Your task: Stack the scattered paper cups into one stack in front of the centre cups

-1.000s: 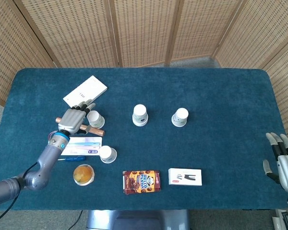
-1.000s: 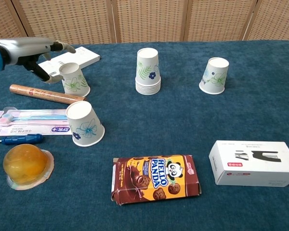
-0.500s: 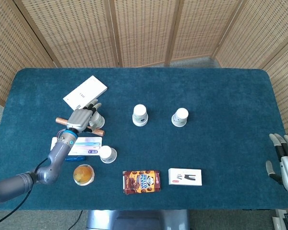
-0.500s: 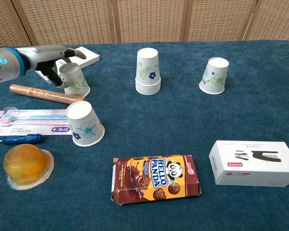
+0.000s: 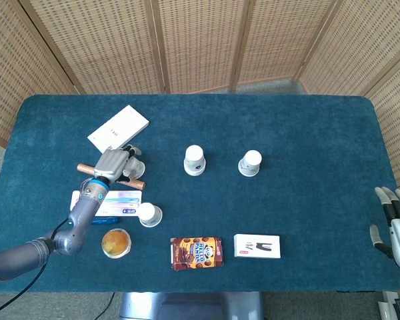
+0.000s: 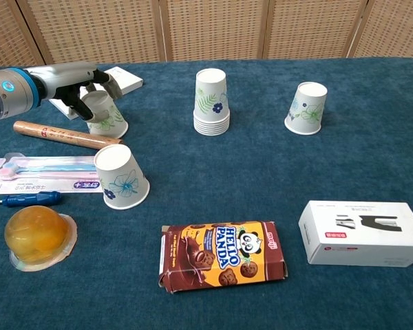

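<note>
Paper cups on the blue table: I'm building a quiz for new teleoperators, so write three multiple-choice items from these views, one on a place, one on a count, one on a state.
1. Where is the orange jelly cup?
A. near left of the table
B. beside the stapler box
C. behind the centre cups

2. How many single white paper cups stand apart from the centre stack of white paper cups?
A. one
B. three
C. five

3. What is the left hand doing?
A. resting on the table
B. closing its fingers around the far-left paper cup
C. lifting the chocolate biscuit box

Answers:
1. A, it sits below the blue screwdriver.
2. B, one far left, one near left, one right.
3. B, fingers wrap its top.
</note>
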### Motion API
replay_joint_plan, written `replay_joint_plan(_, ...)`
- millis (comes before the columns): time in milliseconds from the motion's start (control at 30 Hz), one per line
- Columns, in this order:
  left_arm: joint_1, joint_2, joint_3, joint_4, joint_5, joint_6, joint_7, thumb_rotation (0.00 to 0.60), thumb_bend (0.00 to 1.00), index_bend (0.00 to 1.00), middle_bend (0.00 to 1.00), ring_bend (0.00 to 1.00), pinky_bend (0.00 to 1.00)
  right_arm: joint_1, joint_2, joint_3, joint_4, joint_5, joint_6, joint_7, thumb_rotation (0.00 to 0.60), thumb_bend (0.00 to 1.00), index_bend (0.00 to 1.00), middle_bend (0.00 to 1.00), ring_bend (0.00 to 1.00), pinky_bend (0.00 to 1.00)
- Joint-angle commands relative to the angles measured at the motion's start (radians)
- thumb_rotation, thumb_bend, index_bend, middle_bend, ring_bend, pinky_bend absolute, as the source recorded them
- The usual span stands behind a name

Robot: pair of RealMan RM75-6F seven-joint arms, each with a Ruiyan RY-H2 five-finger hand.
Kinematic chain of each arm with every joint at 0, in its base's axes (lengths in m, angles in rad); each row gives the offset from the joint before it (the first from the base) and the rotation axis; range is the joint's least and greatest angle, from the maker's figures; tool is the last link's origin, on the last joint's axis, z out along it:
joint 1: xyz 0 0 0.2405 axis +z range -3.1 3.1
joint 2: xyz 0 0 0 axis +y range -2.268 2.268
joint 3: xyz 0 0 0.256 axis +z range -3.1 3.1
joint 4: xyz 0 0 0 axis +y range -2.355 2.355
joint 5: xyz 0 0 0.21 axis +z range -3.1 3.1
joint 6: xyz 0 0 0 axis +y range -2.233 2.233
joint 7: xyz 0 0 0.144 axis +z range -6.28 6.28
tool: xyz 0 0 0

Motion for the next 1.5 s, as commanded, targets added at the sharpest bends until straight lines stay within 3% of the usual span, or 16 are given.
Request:
replay_joint_plan(33, 0.002, -0.001, 0.0, 0.003, 0.006, 0.006, -0.007, 0.6, 0.47, 0.28, 0.26, 0.39, 0.64, 0.0, 0.001, 0.0, -0.002, 0.0, -0.001, -0.001, 0.6, 0.49, 0.0, 0.11, 0.03, 0.36)
replay_joint_plan(300, 0.023, 0.057, -0.01, -0.068, 0.043, 0.046, -0.043, 0.6, 0.47, 0.28, 0.26, 0.39, 0.64, 0.004, 0.0, 0.004, -0.004, 0.007, -0.01, -0.006, 0.6, 0.49, 0.0, 0.11, 0.03, 0.36)
replay_joint_plan(700, 0.099, 0.291, -0.018, -0.381, 0.153, 0.109, -0.151, 0.6, 0.47, 0.26, 0.25, 0.38, 0.63, 0.032, -0.014, 0.012, -0.01, 0.013, -0.049, -0.028, 0.6, 0.49, 0.0, 0.11, 0.03, 0.36)
replay_joint_plan(967, 0.123, 0.392, 0.009, -0.531, 0.251, 0.103, -0.212, 0.6, 0.46, 0.25, 0.25, 0.38, 0.63, 0.041, -0.021, 0.013, -0.016, 0.015, -0.058, -0.04, 0.6, 0.5, 0.0, 0.11, 0.03, 0.36)
replay_joint_plan(1500, 0.073, 0.391, 0.071, -0.65, 0.361, 0.015, -0.23, 0.6, 0.47, 0.25, 0.24, 0.37, 0.62, 0.022, -0.011, 0.002, -0.022, 0.006, -0.033, -0.032, 0.6, 0.49, 0.0, 0.11, 0.03, 0.36)
